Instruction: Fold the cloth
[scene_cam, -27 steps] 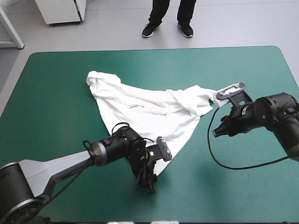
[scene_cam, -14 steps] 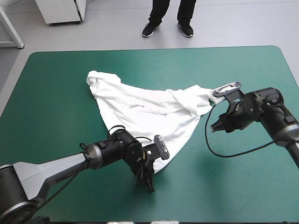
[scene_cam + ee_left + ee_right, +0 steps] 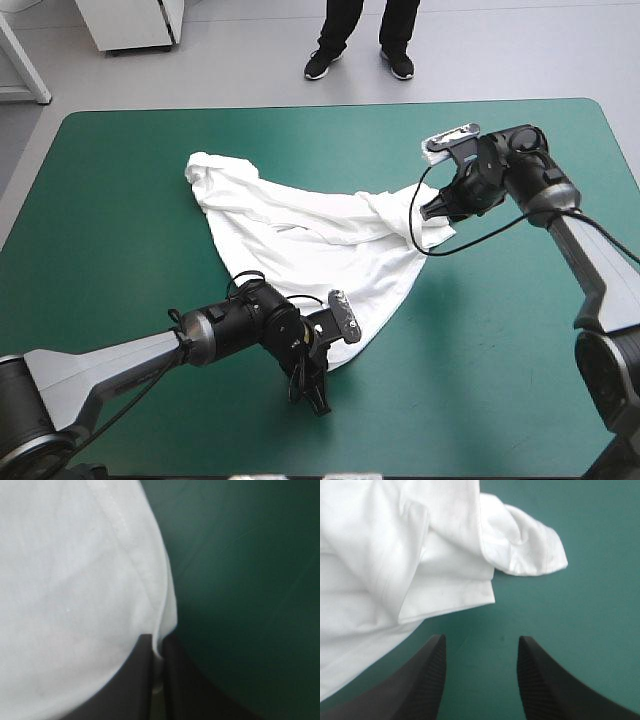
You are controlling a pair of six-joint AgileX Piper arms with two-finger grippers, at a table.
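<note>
The white T-shirt (image 3: 300, 235) lies crumpled and partly spread across the middle of the teal-green table (image 3: 500, 380). My left gripper (image 3: 316, 388) sits at the shirt's near corner. In the left wrist view the left gripper (image 3: 157, 642) is shut on the T-shirt (image 3: 75, 580), with the hem pinched between its black fingers. My right gripper (image 3: 432, 212) hovers at the shirt's right side. In the right wrist view the right gripper (image 3: 480, 645) stands open over bare cover, just short of the T-shirt (image 3: 395, 555) and its bunched sleeve (image 3: 530, 545).
Bare teal-green cover (image 3: 120, 220) surrounds the shirt on all sides, widest along the near and right edges.
My left gripper has shut on the shirt's near hem. The right arm has swung toward the far edge and inward, to the bunched sleeve, still open.
</note>
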